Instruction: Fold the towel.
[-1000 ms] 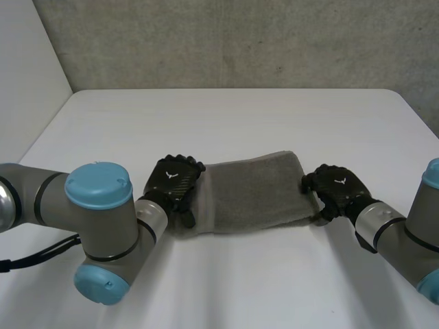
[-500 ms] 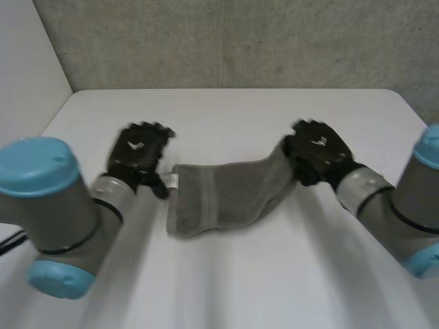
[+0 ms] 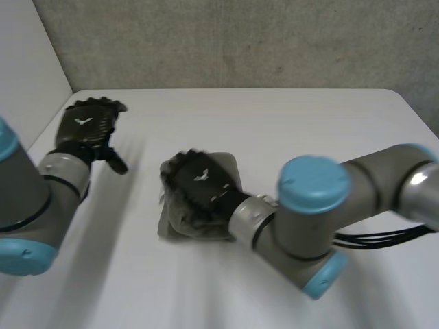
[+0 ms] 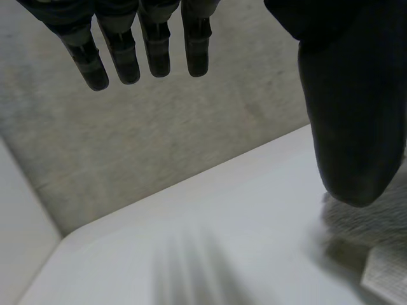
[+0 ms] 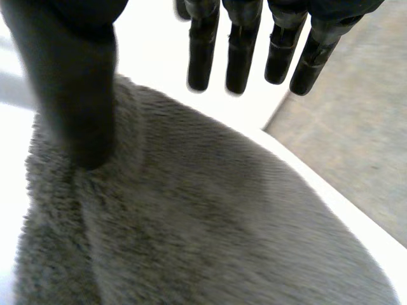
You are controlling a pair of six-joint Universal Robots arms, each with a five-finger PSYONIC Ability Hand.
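Note:
The grey towel (image 3: 228, 166) lies in a small folded bundle on the white table (image 3: 288, 123), left of the middle. My right hand (image 3: 200, 181) is stretched across its top, the arm reaching over from the right. In the right wrist view its fingers (image 5: 241, 51) and thumb are straight above the fluffy towel (image 5: 191, 222), holding nothing. My left hand (image 3: 86, 127) is lifted at the far left, away from the towel, open. In the left wrist view its fingers (image 4: 152, 44) hang straight, with a towel edge (image 4: 365, 222) beside the thumb.
A grey wall (image 3: 240, 41) runs along the table's far edge. A pale side wall (image 3: 27, 82) stands at the left. Bare table surface lies behind and to the right of the towel.
My right hand swung the towel's right end over to the left, doubling it into a short bundle, and opened. My left hand let go and drew back to the far left.

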